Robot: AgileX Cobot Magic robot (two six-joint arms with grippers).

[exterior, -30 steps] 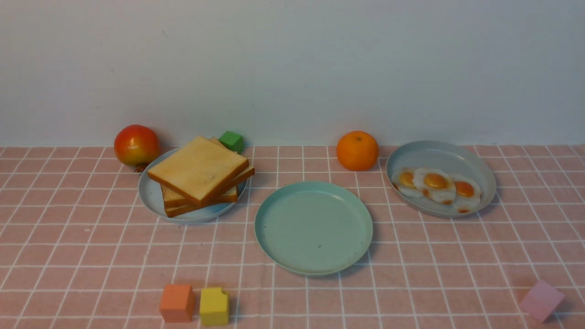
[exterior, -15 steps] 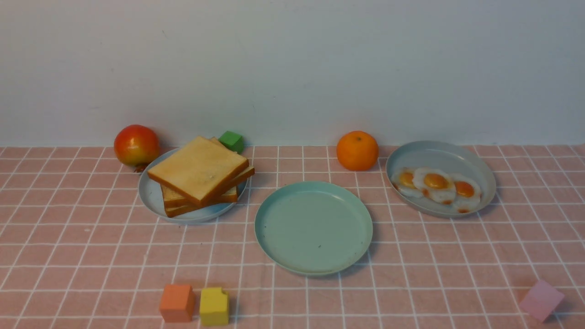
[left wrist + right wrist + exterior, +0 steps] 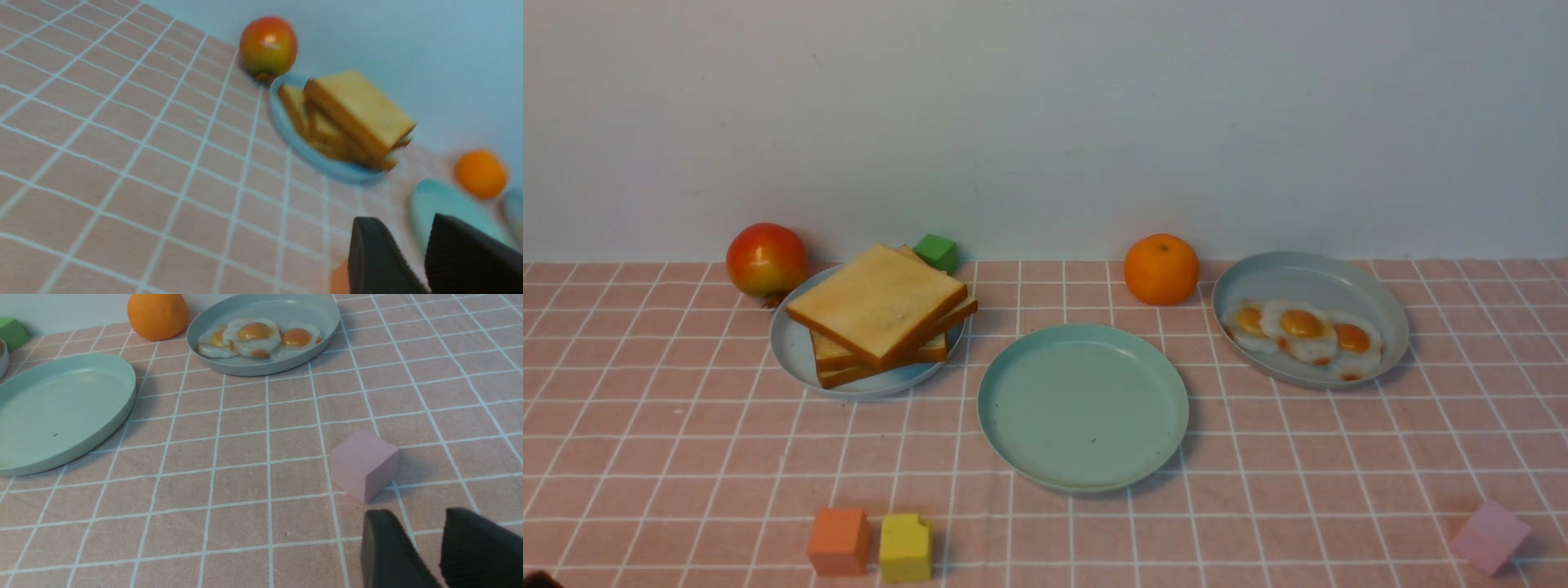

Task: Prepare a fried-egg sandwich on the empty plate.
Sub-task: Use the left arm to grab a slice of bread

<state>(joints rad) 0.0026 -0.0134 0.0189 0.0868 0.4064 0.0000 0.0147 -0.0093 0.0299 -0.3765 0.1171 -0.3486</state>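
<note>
Left gripper [image 3: 408, 223]: narrowly parted, gripping nothing.
Right gripper [image 3: 421, 516]: narrowly parted, gripping nothing, pink cube [image 3: 363, 464] just beyond.
Empty plate [image 3: 1083, 407]: centre, between toast [image 3: 878, 310] and eggs [image 3: 1303, 327].

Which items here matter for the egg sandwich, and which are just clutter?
Needed: empty mint-green plate, toast stack, fried eggs.
Clutter: pomegranate, orange, green cube, orange cube, yellow cube, pink cube.
</note>
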